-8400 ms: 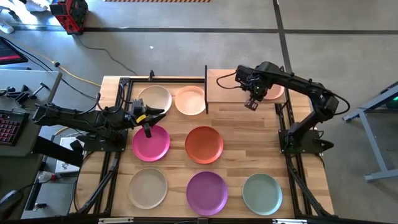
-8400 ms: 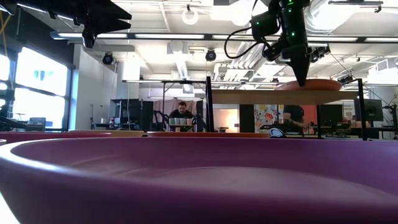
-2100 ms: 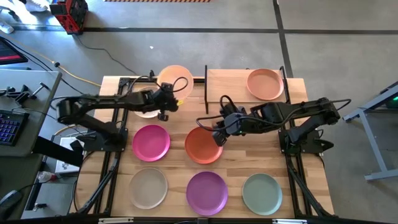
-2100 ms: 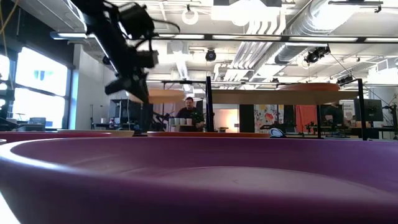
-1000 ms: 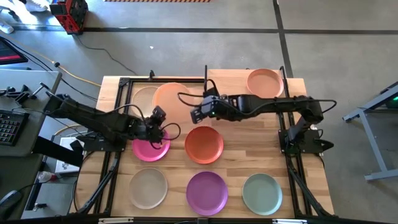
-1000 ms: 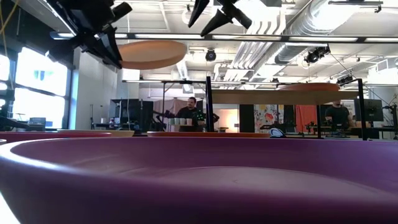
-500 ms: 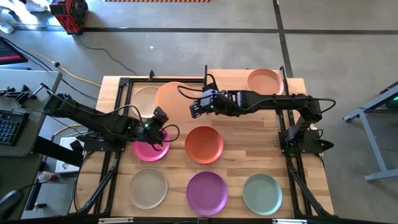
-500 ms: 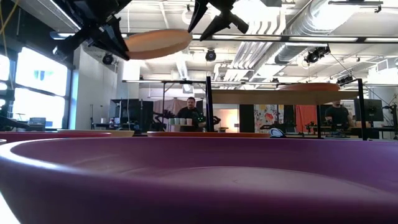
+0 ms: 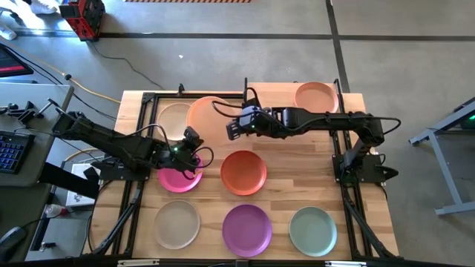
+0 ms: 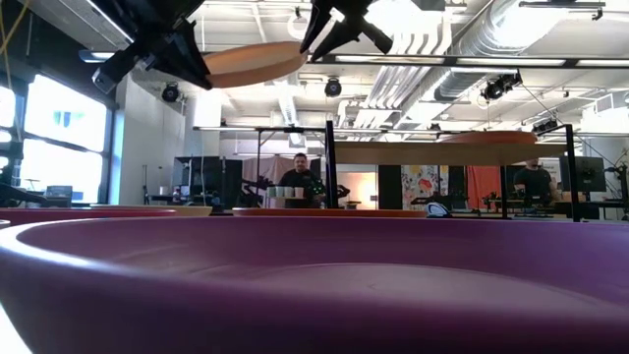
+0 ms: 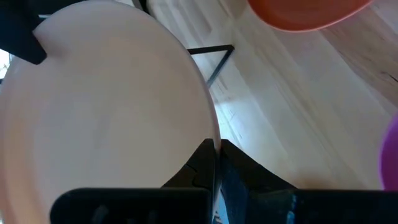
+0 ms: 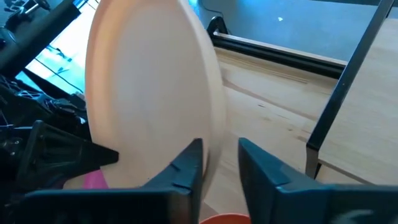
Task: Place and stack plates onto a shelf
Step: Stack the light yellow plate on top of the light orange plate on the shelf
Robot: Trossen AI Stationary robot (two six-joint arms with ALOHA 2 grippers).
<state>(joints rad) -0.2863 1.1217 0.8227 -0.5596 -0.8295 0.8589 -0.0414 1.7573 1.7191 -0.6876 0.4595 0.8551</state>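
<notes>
A peach plate hangs high above the table's far left part, tilted, its right side higher. My left gripper is shut on its near-left rim. My right gripper is at the plate's right rim, open. Its two fingers stand either side of the rim, and a gap shows beside the rim. A salmon plate lies on the shelf at the far right. A cream plate lies on the table, partly hidden by the peach one. My left gripper pinches the peach plate's rim between its two shut fingers, at the plate's near-left side. The fingers come slanting from the table's near left. The plate is lifted clear of the table and stretches away from the fingers, tilted.
On the table lie a magenta plate under my left arm, an orange plate, a beige plate, a purple plate and a grey-green plate. Black posts stand at the shelf's edges.
My left gripper has raised the peach plate a little and tipped it, so its right side now stands higher than its left. The plate's right rim has come up between my right gripper's fingers.
</notes>
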